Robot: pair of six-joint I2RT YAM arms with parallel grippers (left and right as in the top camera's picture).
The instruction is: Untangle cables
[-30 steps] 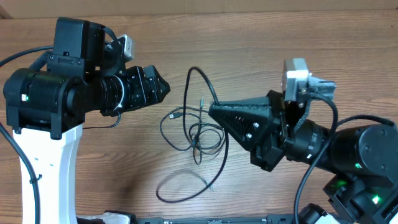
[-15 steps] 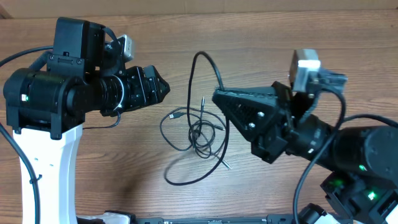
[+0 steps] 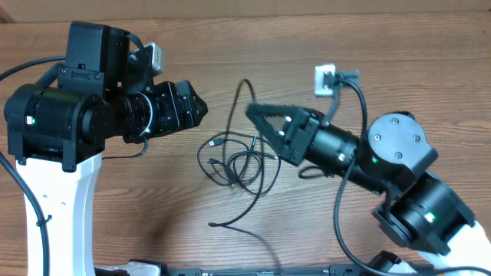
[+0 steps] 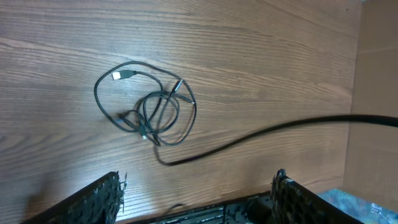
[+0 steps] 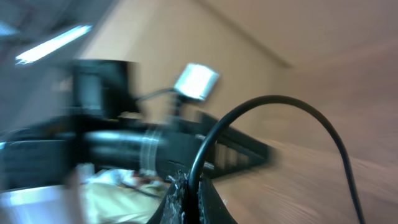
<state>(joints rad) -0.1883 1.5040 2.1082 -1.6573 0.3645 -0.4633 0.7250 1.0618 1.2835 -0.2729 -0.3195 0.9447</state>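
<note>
Two robot arms over a wood table [image 3: 399, 46], seen from above plus both wrist cams. The right gripper [image 3: 252, 112] is pressed together on one thin black cord. This held cord [image 3: 247, 83] arches up above the claw tip, then drops back toward the pile. Right wrist cam is motion-blurred but shows the cord pinched at the fingertips. The left gripper [image 3: 202, 107] is spread wide w/ nothing btwn its fingers, hovering left of the pile and well apart from it. The cables [image 3: 242, 165] lie mid-table btwn the two arms: a small knot of overlapping loops w/ a USB plug [image 3: 215, 142] sticking out on the left side. Change vs a sec ago: the right arm has swung round and its claw has moved up and left, nearer the left gripper. The open curve of the held cord that hung below the pile still hangs there. Judgement: one cord is sliding out of the bundle, so there is progress, but it's early. The core knot looks about the same, and more pull may drag the whole pile rather than free it.
</note>
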